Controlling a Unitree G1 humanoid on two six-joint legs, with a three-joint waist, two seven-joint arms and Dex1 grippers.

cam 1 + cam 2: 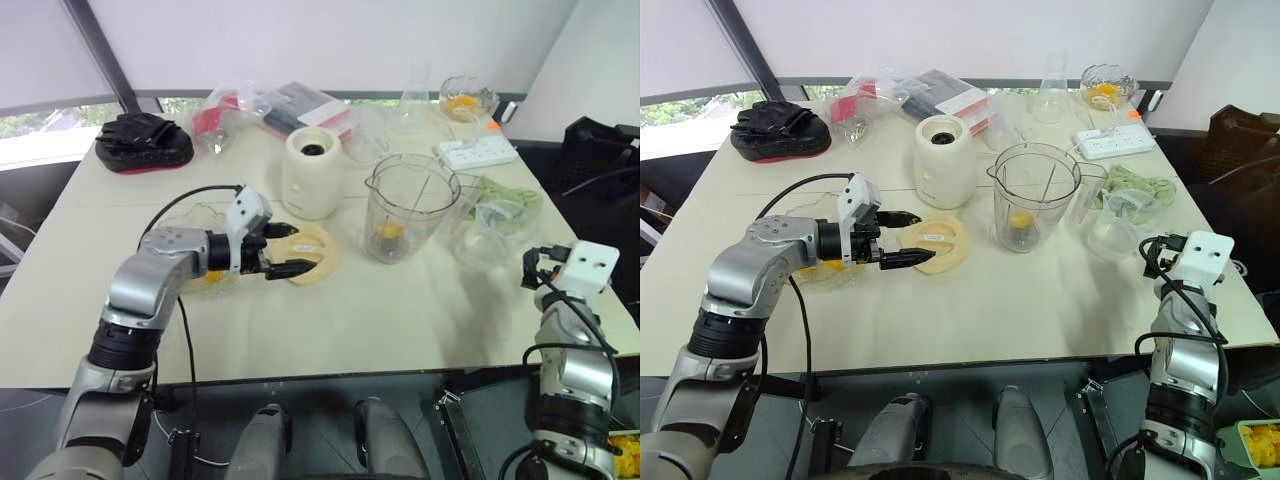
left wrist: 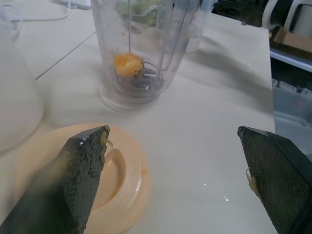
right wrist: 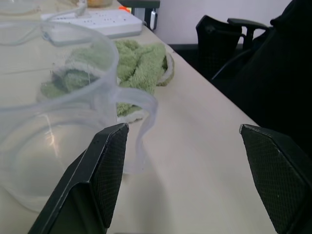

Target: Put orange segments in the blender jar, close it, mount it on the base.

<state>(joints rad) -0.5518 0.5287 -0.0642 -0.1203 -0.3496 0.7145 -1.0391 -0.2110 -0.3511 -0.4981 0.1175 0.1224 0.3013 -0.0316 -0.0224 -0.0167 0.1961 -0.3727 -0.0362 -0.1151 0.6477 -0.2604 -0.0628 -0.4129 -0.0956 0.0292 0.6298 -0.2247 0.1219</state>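
L gripper (image 1: 285, 250): fingers wide apart, nothing between them; hovers over the near edge of the lid, pointing toward the jar. Bits of pulp stuck on both fingers (image 2: 73, 180).
R gripper (image 3: 187, 170): fingers spread wide, empty; at the table's right edge, just beside a clear jug.
Lid (image 1: 312, 255): flat cream round disc, lying on the table in front of the base, just under L gripper's fingers; wet spots on it.
Blender jar (image 1: 410, 205): upright on the table, open top, right of the lid & base, not on the base.
Orange segments (image 2: 127, 64): one yellow-orange clump at the jar's bottom, by the blade. More orange in the shallow glass bowl (image 1: 820, 270) under the L arm; amt hard to tell.
Base (image 1: 312, 172): cream-white, upright, dark socket on top, behind the lid, left of the jar, near but apart.
Clear jug (image 3: 63, 117): w/ handle, right of the jar, near the R gripper.
Green cloth (image 3: 136, 63): behind the jug, near the right edge.
Power strip (image 1: 478, 152): white, far right of the table.
Flask (image 1: 1050, 95): clear, far side.
Far glass bowl (image 1: 465, 98): orange bits inside, back right corner.
Black gloves (image 1: 142, 140): far left, on a red-edged pad.
Table (image 1: 330, 320): pale, near part bare.
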